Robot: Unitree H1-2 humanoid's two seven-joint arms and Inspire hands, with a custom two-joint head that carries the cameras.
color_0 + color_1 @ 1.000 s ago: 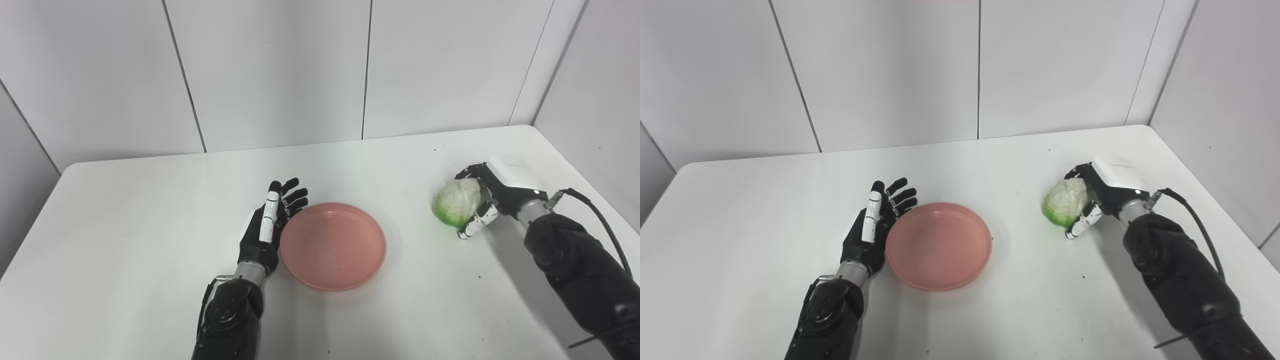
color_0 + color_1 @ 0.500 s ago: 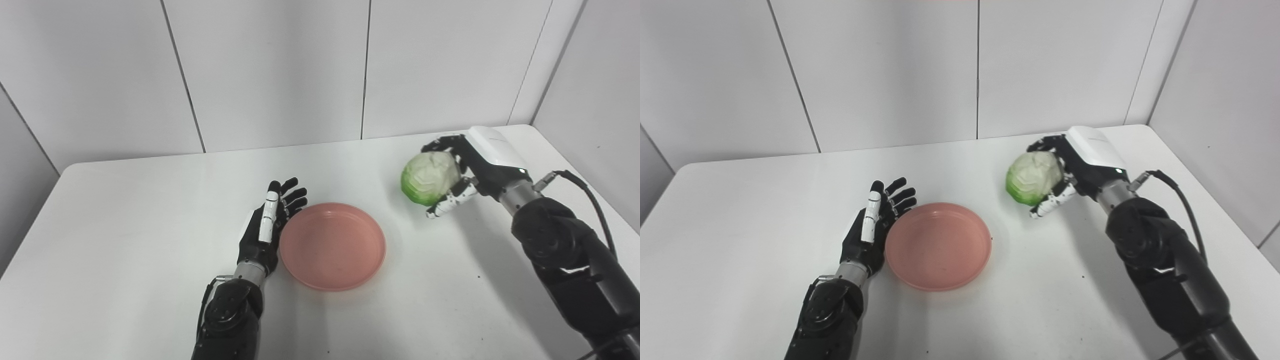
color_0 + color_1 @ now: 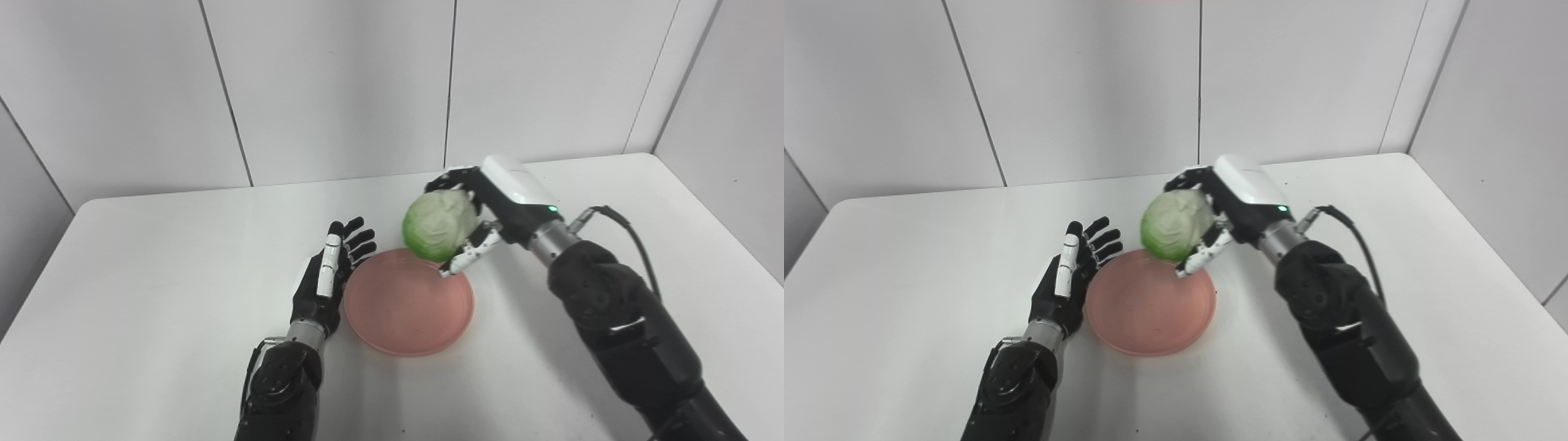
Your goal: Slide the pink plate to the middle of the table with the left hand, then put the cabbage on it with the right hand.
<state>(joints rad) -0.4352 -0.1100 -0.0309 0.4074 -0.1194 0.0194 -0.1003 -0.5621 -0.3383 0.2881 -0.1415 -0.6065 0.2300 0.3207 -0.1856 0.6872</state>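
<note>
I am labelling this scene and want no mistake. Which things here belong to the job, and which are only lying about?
Part of the job:
- pink plate, near the table's middle
- cabbage, held above the plate's far rim
- right hand, shut on the cabbage
- left hand, open, beside the plate's left rim

Only lying about:
- nothing loose; there is just the white table and the wall panels

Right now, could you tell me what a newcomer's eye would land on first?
Most striking is the green cabbage, held in the right robot hand above the far rim of the pink plate mid-table. Beside the plate's left edge, the left robot hand lies open on the white table.
</note>
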